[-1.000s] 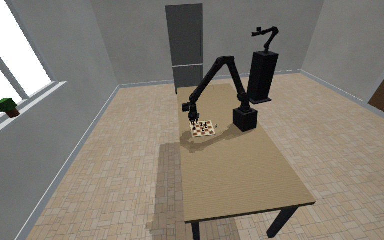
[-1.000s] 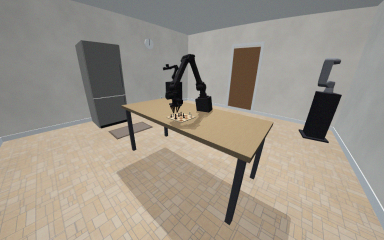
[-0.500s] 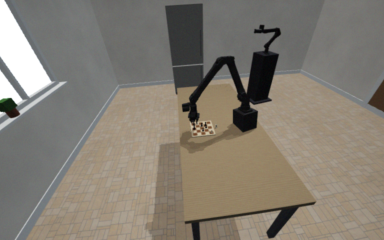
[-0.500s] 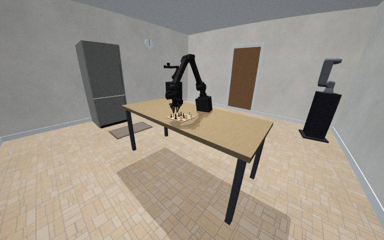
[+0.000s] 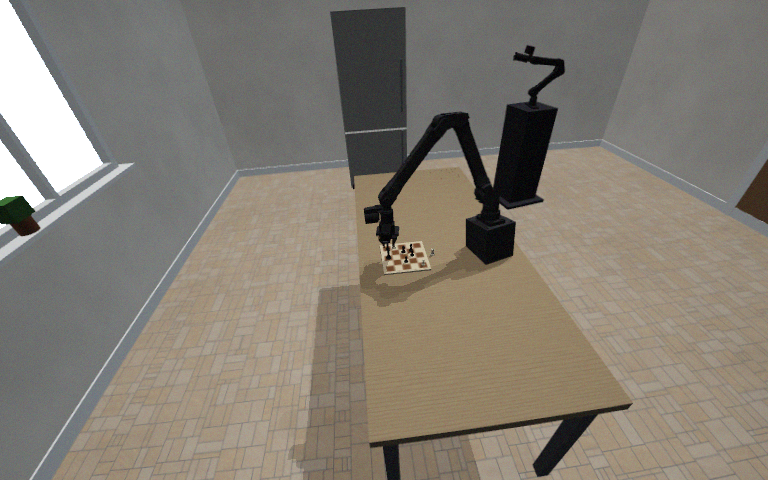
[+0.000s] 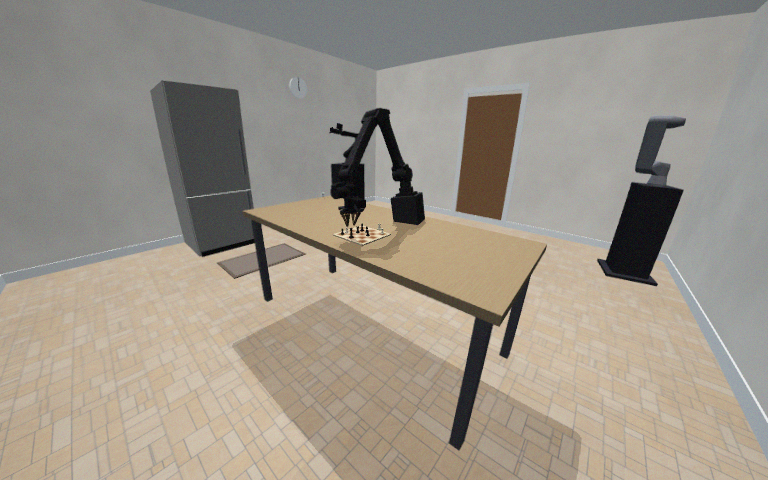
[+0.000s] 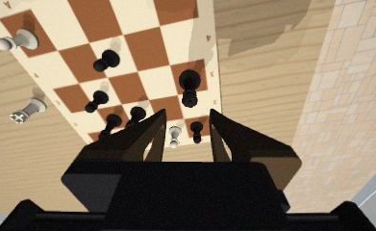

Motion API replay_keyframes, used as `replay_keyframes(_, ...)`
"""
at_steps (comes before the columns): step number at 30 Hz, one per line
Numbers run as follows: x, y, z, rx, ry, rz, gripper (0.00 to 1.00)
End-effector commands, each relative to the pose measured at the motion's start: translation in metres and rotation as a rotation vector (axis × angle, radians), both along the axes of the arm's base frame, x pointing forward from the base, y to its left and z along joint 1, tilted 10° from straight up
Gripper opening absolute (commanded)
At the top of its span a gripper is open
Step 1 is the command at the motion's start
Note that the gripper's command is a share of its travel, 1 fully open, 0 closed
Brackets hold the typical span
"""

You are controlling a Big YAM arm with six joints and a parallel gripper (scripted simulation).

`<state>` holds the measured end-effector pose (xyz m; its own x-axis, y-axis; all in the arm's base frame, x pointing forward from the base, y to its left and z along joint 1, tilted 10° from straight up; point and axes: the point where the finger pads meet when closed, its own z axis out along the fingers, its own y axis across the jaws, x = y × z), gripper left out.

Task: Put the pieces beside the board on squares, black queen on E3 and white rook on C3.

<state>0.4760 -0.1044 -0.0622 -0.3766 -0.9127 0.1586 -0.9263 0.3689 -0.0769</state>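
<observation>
My gripper (image 7: 188, 115) (image 5: 387, 242) (image 6: 352, 224) hangs over one end of the small chessboard (image 7: 146, 48) (image 5: 415, 268) (image 6: 370, 239). Its fingers stand apart with nothing between them. The black queen (image 7: 189, 87), the tallest black piece, stands upright on a brown square at the board's edge, just ahead of the fingertips. The white rook (image 7: 28, 110) (image 5: 433, 251) (image 6: 380, 226) stands on the table beside the board's opposite edge. Below the fingers a white pawn (image 7: 175, 136) and a black pawn (image 7: 196, 130) stand on the board. Several other black pawns stand nearby.
A white piece (image 7: 16, 40) stands on a far corner square. The arm's base block (image 5: 489, 237) sits on the table (image 5: 465, 356) beside the board. The table's side edge and the floor lie close to the board on the right of the wrist view.
</observation>
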Motion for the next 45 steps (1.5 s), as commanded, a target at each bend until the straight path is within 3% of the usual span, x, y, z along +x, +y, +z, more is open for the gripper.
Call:
replay_keyframes(1, 0.0294, -0.0065, 0.0269, -0.01, -0.074, 0.011, 0.4)
replay_keyframes(45, 0.0256, -0.0061, 0.0177, -0.005, -0.047, 0.011, 0.4)
